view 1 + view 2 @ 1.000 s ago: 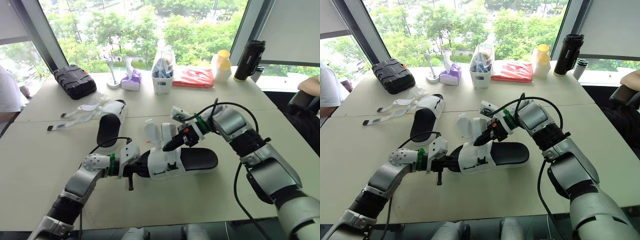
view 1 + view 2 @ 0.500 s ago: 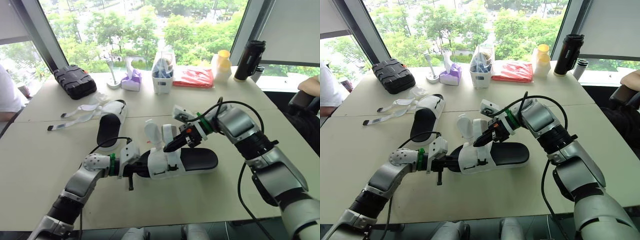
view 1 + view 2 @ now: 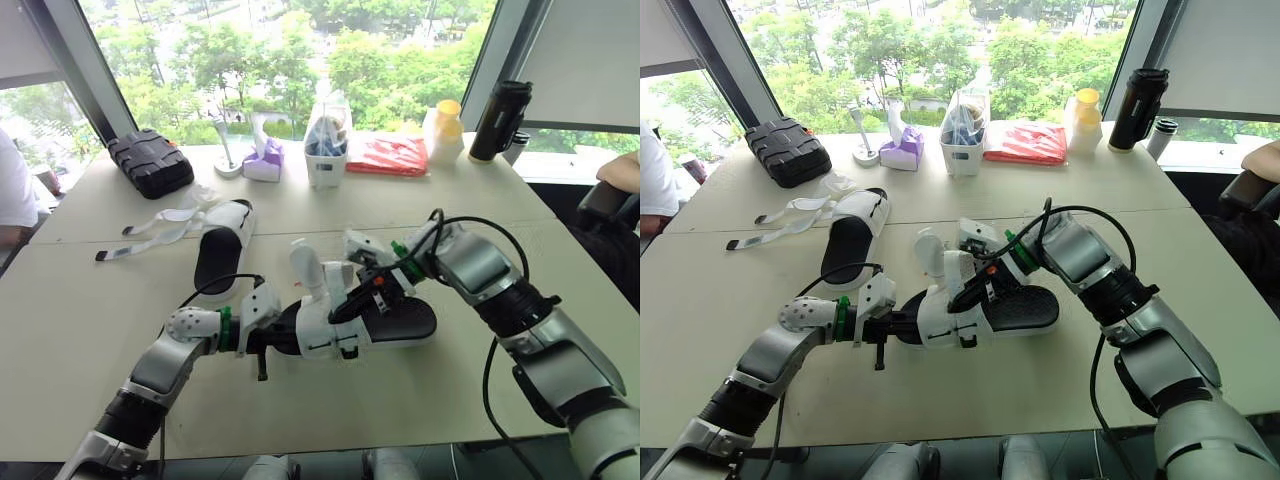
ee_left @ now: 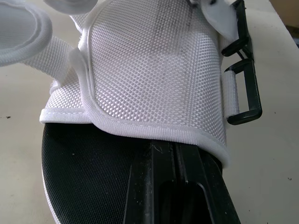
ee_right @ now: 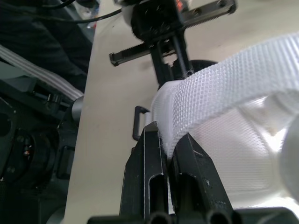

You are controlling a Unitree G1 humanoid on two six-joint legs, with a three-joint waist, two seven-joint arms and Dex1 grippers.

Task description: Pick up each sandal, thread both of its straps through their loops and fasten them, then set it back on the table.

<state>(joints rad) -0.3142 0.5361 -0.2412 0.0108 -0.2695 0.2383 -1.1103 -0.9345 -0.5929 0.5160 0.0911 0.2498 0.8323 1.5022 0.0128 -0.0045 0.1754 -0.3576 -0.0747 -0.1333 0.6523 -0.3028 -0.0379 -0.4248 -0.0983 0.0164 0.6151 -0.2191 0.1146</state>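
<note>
Sandal (image 3: 400, 322) clamped in left gripper (image 3: 284, 341) — strap (image 5: 233, 70) pinched between right gripper (image 5: 167, 140) jaws.

Bright daylight from the windows (image 3: 200, 40) overexposes the trees (image 3: 390, 60), shadows on the tabletop (image 3: 60, 330) are soft, and the weave of the sandal (image 4: 149, 70) shows sharp close up.

On table (image 3: 90, 310) centre: near sandal (image 3: 400, 322), w/ 2nd sandal (image 3: 220, 255) behind-left.
</note>
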